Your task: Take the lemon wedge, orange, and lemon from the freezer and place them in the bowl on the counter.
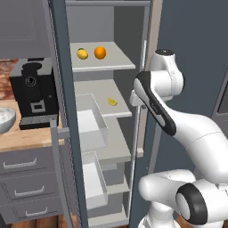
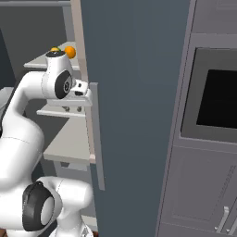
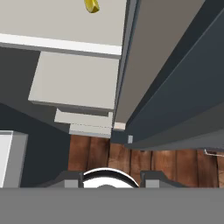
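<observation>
Two dark fingertips of the hand [image 3: 105,181] stand apart with nothing between them, at the freezer's [image 1: 133,26] open front. Beyond the hand, the lemon wedge [image 3: 91,5] lies on a middle shelf. One shelf higher sit the lemon [image 1: 82,54] and orange [image 1: 100,52], with the bowl [image 1: 6,119] on the worktop [image 1: 26,138].
</observation>
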